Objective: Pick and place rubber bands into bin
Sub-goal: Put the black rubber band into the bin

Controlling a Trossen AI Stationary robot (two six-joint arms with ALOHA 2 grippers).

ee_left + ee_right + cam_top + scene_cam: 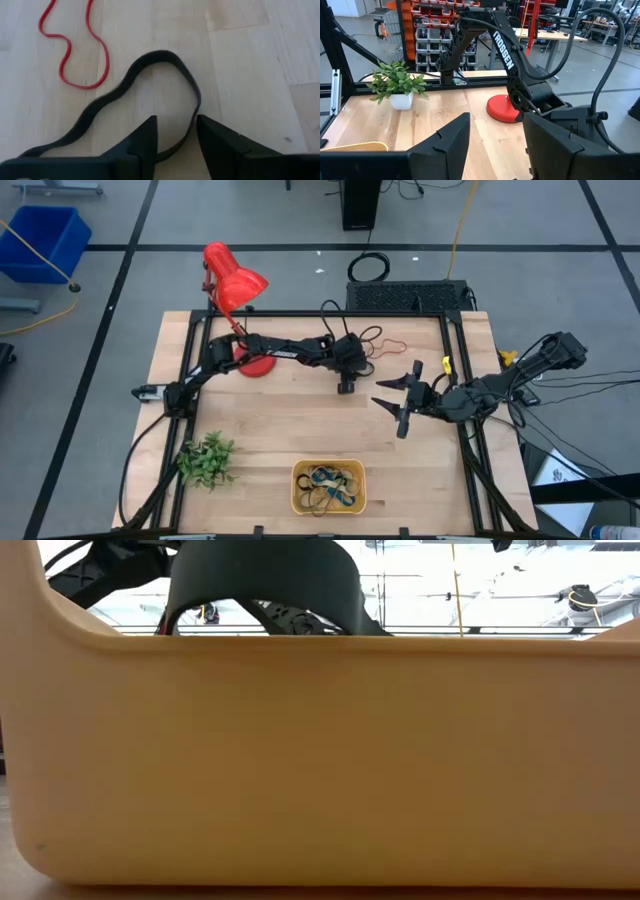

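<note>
Two arms are positioned over the table [300, 410]. At the left, the left gripper [176, 145] is lowered with its jaws apart, straddling a black rubber band [150, 65] that lies flat beside a red rubber band [70, 60]. Further bands are contained in the bin [300, 502] at the near edge. At the right, the right gripper [405, 400] is held above the table, jaws apart and empty.

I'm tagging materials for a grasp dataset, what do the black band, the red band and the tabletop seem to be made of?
Flat black band: likely matte rubber; it lies in a limp, wavy strip. Thin red band: probably rubber too; a cord-like, kinked loop. Pale wooden tabletop: wood with a smooth finish; grain and plank seams show.
</note>
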